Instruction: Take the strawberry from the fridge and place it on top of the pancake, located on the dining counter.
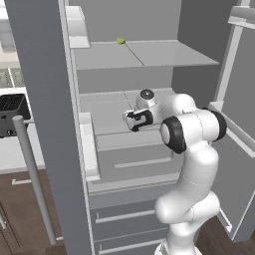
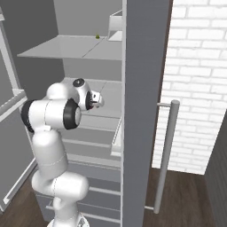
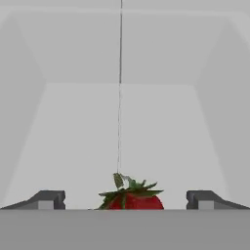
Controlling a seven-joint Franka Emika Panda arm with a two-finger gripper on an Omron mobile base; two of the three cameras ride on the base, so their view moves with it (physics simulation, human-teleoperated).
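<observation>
The strawberry (image 3: 133, 199), dark red with green leaves, lies on a pale fridge shelf (image 3: 122, 132) in the hand view, right between my two dark fingertips. My gripper (image 3: 126, 199) is open, its tips wide apart on either side of the fruit and not touching it. In the base views the white arm reaches into the open grey fridge (image 1: 45, 99) at the middle shelf (image 1: 107, 112), with the hand (image 1: 138, 119) pointing inward. The hand (image 2: 94, 100) also shows from the right side. The pancake and the dining counter are out of view.
A small yellow-green item (image 1: 120, 41) sits on the upper shelf (image 1: 144, 55). Both fridge doors stand open, with a long handle (image 2: 166, 155) on the right one. Door bins (image 1: 87, 144) line the left door. Two drawers (image 1: 129, 219) lie below. A white brick wall (image 2: 197, 84) stands right.
</observation>
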